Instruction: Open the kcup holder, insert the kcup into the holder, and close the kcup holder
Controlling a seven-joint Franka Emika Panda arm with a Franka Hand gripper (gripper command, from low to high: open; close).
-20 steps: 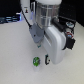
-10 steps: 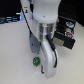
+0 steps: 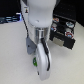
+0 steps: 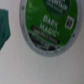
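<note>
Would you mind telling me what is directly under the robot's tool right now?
The kcup lies on the white table, its green lid filling the wrist view. In the exterior view the arm covers part of it, and the tool itself.

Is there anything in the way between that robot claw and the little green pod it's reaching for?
Nothing visible. The gripper hangs right over the kcup, which fills the wrist view unobstructed. The kcup holder sits off toward the exterior view's right.

Both pictures are coarse and soft. In the exterior view, even bright light is spread over the pale surface, and a faint shadow is cast beside the arm. In the wrist view the kcup is blurred; its print is barely legible, and edges are smeared.
</note>
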